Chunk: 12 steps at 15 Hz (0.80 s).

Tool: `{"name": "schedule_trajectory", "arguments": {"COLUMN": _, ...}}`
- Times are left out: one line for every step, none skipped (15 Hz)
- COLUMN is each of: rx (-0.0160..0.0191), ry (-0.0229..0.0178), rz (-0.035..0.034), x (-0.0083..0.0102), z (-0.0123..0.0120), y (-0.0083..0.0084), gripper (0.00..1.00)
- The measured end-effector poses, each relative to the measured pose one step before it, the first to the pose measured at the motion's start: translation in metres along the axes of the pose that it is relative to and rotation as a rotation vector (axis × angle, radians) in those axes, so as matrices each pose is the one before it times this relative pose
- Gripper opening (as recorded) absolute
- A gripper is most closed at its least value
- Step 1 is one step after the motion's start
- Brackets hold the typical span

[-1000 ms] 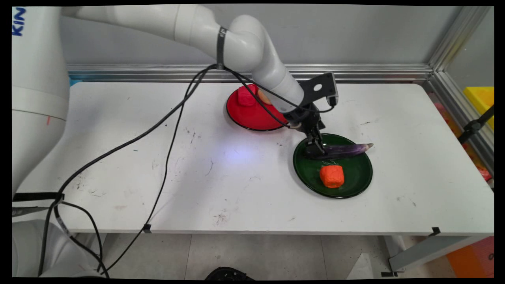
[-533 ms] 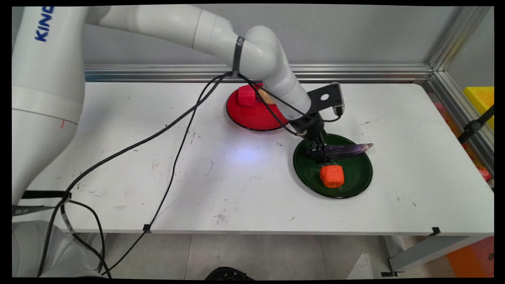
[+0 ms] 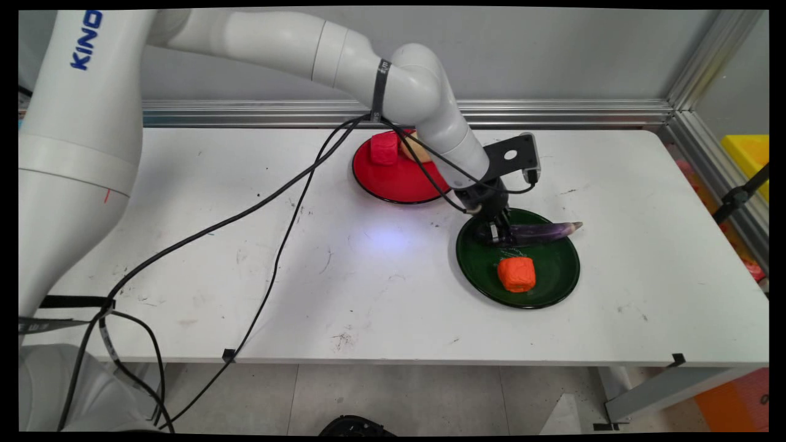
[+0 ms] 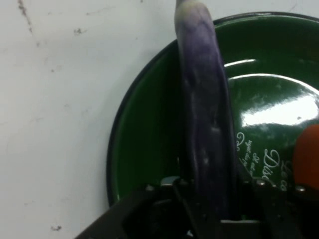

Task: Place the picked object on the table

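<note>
Reaching down from the upper left in the main view, the white arm has its black gripper [image 3: 498, 233] lowered onto the far left part of a dark green plate [image 3: 552, 288]. A long purple eggplant [image 3: 540, 231] lies across the far side of that plate, its thin tip poking out past the rim on the right, and the gripper sits at the eggplant's left end, touching it. Nearer the camera on the same plate rests an orange block [image 3: 516, 274], apart from both the eggplant and the gripper. Farther back and to the left stands a red plate [image 3: 393, 181] carrying a red block [image 3: 384, 148] and a tan piece [image 3: 410, 147] partly hidden by the arm. Black cables [image 3: 270, 202] droop from the arm across the white table [image 3: 184, 245].

In the hand view the eggplant [image 4: 205, 109] runs straight up the picture from between the gripper [image 4: 209, 199] fingers, which are closed against its sides and clasp it at the bottom edge. It lies over the green plate [image 4: 144, 144], whose rim curves along the left beside the bare table [image 4: 55, 109]. White lettering shows on the plate's glossy bottom to the right, and a slice of the orange block [image 4: 306, 154] peeks in at the right edge, close to the fingers but clear of the eggplant.
</note>
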Motion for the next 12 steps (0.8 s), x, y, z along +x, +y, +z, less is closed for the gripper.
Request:
{"name": "schedule_trajectory", "arguments": {"rx": -0.00034, "ry": 0.00141, "rz": 0.00338, "x": 0.00032, "z": -0.00202, "y": -0.00079, "gripper": 0.0}}
{"name": "schedule_trajectory", "arguments": {"rx": 0.00004, "ry": 0.00177, "rz": 0.00373, "x": 0.0003, "z": -0.0027, "y": -0.00083, "gripper": 0.0}}
{"name": "schedule_trajectory", "arguments": {"rx": 0.00082, "ry": 0.00319, "rz": 0.00542, "x": 0.00014, "z": -0.00577, "y": -0.00092, "gripper": 0.0}}
{"name": "schedule_trajectory", "arguments": {"rx": 0.00076, "ry": 0.00362, "rz": 0.00342, "x": 0.00017, "z": -0.00547, "y": -0.00035, "gripper": 0.0}}
{"name": "schedule_trajectory", "arguments": {"rx": 0.00151, "ry": 0.00498, "rz": 0.00306, "x": 0.00043, "z": -0.00632, "y": -0.00018, "gripper": 0.0}}
{"name": "schedule_trajectory", "arguments": {"rx": 0.00296, "ry": 0.00838, "rz": 0.00195, "x": 0.00061, "z": -0.00886, "y": 0.00003, "gripper": 0.0}}
{"name": "schedule_trajectory", "arguments": {"rx": 0.00442, "ry": 0.00942, "rz": 0.00129, "x": 0.00082, "z": -0.00965, "y": 0.0, "gripper": 0.0}}
{"name": "schedule_trajectory", "arguments": {"rx": 0.00503, "ry": 0.00857, "rz": 0.00097, "x": 0.00093, "z": -0.00893, "y": 0.00004, "gripper": 0.0}}
{"name": "schedule_trajectory", "arguments": {"rx": 0.00543, "ry": 0.00904, "rz": 0.0, "x": 0.00059, "z": -0.01135, "y": 0.0004, "gripper": 0.0}}
{"name": "schedule_trajectory", "arguments": {"rx": 0.00595, "ry": 0.00634, "rz": -0.00215, "x": -0.0004, "z": -0.01192, "y": 0.0004, "gripper": 0.0}}
{"name": "schedule_trajectory", "arguments": {"rx": 0.00484, "ry": 0.00351, "rz": -0.00268, "x": -0.00123, "z": -0.01037, "y": 0.0006, "gripper": 0.0}}
{"name": "schedule_trajectory", "arguments": {"rx": 0.00537, "ry": -0.00119, "rz": -0.003, "x": -0.0035, "z": -0.01255, "y": 0.00092, "gripper": 0.0}}
